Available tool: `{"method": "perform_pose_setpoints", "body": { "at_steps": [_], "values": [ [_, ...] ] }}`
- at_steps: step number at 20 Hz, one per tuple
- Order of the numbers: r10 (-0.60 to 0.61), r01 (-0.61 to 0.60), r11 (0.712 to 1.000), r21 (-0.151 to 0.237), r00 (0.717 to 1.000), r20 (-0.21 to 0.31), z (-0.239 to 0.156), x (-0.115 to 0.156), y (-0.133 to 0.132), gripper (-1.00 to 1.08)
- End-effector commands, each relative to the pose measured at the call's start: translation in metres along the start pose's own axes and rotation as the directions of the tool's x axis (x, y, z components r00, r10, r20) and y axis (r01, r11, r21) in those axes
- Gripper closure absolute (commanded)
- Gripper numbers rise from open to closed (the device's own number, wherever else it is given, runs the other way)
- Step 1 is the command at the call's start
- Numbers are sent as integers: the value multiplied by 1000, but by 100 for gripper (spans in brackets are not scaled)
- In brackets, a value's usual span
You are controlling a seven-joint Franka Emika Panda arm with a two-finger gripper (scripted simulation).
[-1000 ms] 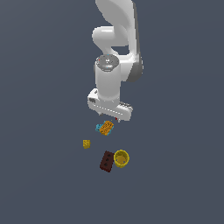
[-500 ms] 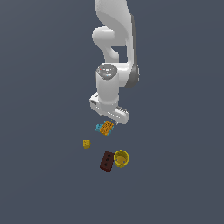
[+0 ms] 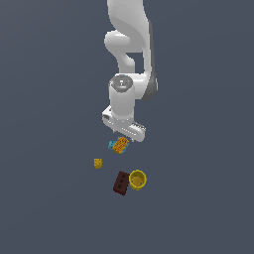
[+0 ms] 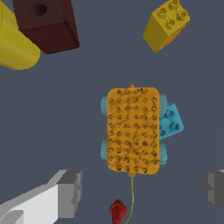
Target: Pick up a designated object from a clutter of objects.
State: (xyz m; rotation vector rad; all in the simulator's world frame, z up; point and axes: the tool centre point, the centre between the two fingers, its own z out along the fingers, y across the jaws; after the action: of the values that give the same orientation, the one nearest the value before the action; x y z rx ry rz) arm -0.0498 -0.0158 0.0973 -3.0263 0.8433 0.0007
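Table [image 3: 44, 198]: I see only a flat, dark grey-blue surface, with no edge or wall in either view.
Arm [image 3: 130, 59]: white, and cut off by the upper edge of the exterior view, so its base is out of my sight.
Tool [image 4: 142, 192]: spread wide, holding nothing. In the wrist view I get one grey finger [image 4: 70, 192] in part and only a sliver of the other at the frame's edge. In the exterior view the fingertips are too small for me to make out.
Orange block [image 4: 133, 130]: stands on cyan wheels, studs up, ahead of the two fingers and touching neither. In the exterior view it [image 3: 120, 145] sits just below the tool.
Cyan brick [image 4: 170, 122]: mostly hidden under the orange block; a studded part shows at one side.
Yellow cube [image 4: 166, 24]: well apart from the block.
Red brick [image 4: 46, 24]: partly cut off by the frame, beside the cup.
Cup [image 4: 13, 43]: yellow, only partly in the wrist view; whole in the exterior view [image 3: 137, 179].
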Motion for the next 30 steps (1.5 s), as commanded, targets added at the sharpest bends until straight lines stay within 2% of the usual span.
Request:
{"method": "perform_pose_setpoints", "body": {
  "at_steps": [1,8,14,15,30],
  "values": [
    [0,0,1000,0,1000,0,7,0,0,-92],
    [3,-3,1000,0,1000,0,37,-1,1,-92],
    [4,-4,1000,0,1000,0,47,-1,1,-92],
    [4,-4,1000,0,1000,0,47,-1,1,108],
    [3,-3,1000,1,1000,-2,39,1,0,108]
  ]
}}
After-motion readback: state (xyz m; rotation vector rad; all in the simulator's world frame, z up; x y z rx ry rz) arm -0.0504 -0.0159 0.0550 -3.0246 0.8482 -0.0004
